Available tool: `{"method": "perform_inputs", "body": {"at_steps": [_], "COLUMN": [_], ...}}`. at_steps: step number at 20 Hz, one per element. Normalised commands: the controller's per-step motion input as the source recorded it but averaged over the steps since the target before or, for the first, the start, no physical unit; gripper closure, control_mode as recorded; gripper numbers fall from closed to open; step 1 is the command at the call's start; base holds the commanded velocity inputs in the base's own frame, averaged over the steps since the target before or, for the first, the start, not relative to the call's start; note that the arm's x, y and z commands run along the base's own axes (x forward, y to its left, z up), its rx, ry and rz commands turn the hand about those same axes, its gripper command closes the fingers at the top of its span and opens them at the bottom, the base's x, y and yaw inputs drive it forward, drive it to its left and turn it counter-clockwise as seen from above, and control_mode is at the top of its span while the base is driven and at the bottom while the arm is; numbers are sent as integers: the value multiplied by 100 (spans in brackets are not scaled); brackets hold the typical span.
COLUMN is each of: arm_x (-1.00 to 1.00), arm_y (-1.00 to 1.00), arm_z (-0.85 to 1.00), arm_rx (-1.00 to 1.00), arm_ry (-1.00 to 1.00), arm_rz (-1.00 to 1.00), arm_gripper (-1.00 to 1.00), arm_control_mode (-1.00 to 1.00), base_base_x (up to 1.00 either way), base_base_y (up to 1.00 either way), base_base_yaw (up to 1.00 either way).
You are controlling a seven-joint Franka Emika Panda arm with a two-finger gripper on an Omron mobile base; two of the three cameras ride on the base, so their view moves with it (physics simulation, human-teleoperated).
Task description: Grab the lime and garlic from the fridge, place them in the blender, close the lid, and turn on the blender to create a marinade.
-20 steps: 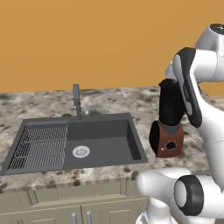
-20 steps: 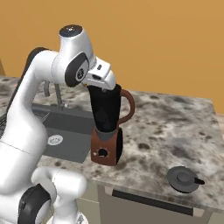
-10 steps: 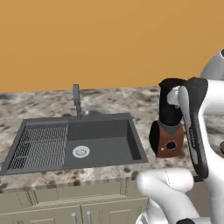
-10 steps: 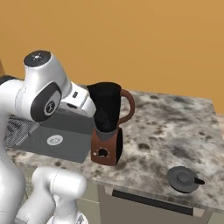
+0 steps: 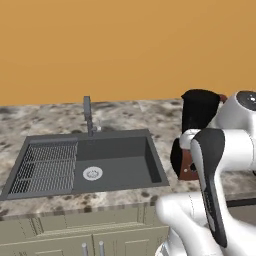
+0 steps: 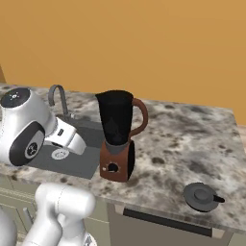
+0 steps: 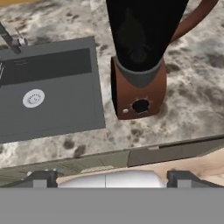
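Blender station at the sink end of the kitchen. The blender, a black see-through jar with a curved brown handle on a reddish-brown base, stands upright on the speckled grey stone surface, just beside the right-hand edge of the dark grey sink basin. Its round black knob faces the front edge of the surface. The jar's top is uncovered. The round dark grey lid with a small raised knob lies flat on the same surface, well apart from the blender and near the front edge.

Handling. The lid is judged light, rigid and not fragile; its flat disc offers little to pinch, so the raised centre knob is the likely hold, taken from above. The jar looks tall and top-heavy, hence a sideways push near its rim could tip it; pressing straight down is safer. The knob on the base is small and smooth, and would need a firm pinch across its width to turn. Whether the jar contains anything cannot be told through its dark wall.

Arm pose. The white arm is folded low in front of the surface, its wrist near the sink in the right base view. The hand view looks forward and down on the blender base, with the gripper empty and its two dark finger tips set wide apart, clear of every object.
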Motion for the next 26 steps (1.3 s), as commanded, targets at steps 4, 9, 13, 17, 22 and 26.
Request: {"method": "perform_inputs", "body": {"at_steps": [4,9,13,17,22,26], "arm_x": [-18,-55,0,0,0,0], "arm_y": [0,0,0,0,0,0], "arm_z": [-7,-4,0,0,0,0], "arm_rx": [0,0,0,0,0,0], "arm_ry": [-7,-15,0,0,0,0], "arm_rz": [0,-1,0,0,0,0], "arm_gripper": [-100,-100,-100,-100,-100,-100], "arm_control_mode": [-100,100,100,100,100,100], "base_base_x": [0,-40,-69,-11,0,7], "base_base_y": [0,-4,-34,-75,-91,-99], "base_base_yaw": [0,-6,-40,-64,-78,-74]}}
